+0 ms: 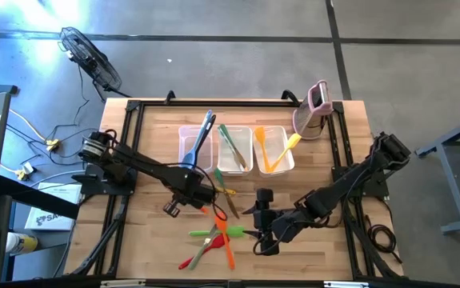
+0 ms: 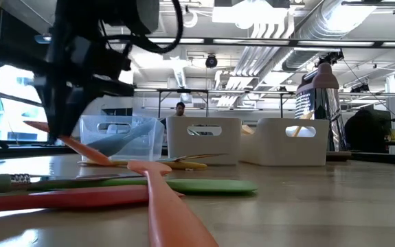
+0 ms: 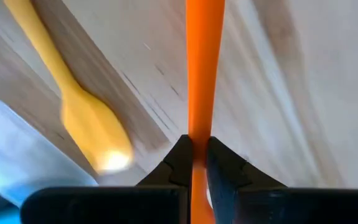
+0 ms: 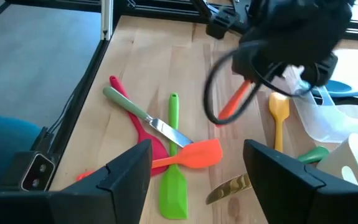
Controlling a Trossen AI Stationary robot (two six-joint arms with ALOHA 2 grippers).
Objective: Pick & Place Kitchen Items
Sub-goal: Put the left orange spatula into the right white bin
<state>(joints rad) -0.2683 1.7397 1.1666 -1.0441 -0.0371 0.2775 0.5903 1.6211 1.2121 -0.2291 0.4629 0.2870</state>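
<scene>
My left gripper (image 1: 204, 202) hovers over the table's middle, shut on an orange slim-handled utensil (image 3: 203, 74); it also shows in the right wrist view (image 4: 236, 99) and in the low view (image 2: 80, 147). My right gripper (image 1: 260, 232) is open and empty, near the front middle, just right of a pile of utensils lying flat on the table: a red spatula (image 4: 142, 134), a green spatula (image 4: 174, 180), an orange spatula (image 4: 194, 154) and a silver-bladed spreader (image 4: 144, 118) lying across them. A yellow spatula (image 4: 279, 121) lies near the tubs. My left gripper pinches the orange utensil's slim handle (image 3: 198, 127) between its two fingers (image 3: 180, 158), which lie across the handle and come from above. The utensil (image 2: 94, 154) sits tilted in the hold, slanting down below the gripper. Whether its lower end touches the table, I cannot tell.
One clear and two white tubs stand in a row at the far middle: the left one (image 1: 183, 136) with a blue utensil, the middle one (image 1: 246, 164) with green ones, the right one (image 1: 287, 164) with orange and yellow ones. A pink-and-white gadget (image 1: 316, 108) stands at the far right. A knife (image 4: 231, 186) lies near my right gripper.
</scene>
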